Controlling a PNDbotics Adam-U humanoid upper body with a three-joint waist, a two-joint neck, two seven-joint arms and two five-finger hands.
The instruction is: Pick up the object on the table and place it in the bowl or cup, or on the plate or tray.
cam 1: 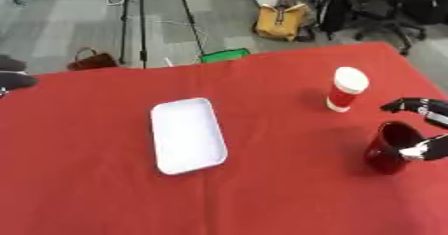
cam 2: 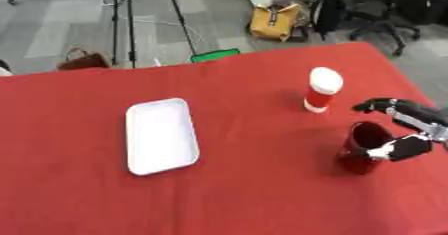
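Note:
A dark red cup (cam 2: 360, 149) stands upright at the right of the red table (cam 2: 254, 189). My right hand (cam 2: 409, 147) comes in from the right edge and sits around it. The thumb touches the cup's near right side. The curved fingers (cam 2: 378, 104) hover beyond the rim with a gap of red cloth between them and the cup. Just behind it stands a red paper cup with a white lid (cam 2: 322, 90). A white rectangular tray (cam 2: 160, 135) lies empty left of centre. My left hand shows only in part at the left edge.
Beyond the table's far edge are tripod legs (cam 1: 140, 24), a yellow bag (cam 1: 282, 21), a green item (cam 1: 225, 55), a brown basket (cam 1: 91, 60) and office chairs (cam 1: 385, 14). Part of my left hand sits at the left edge.

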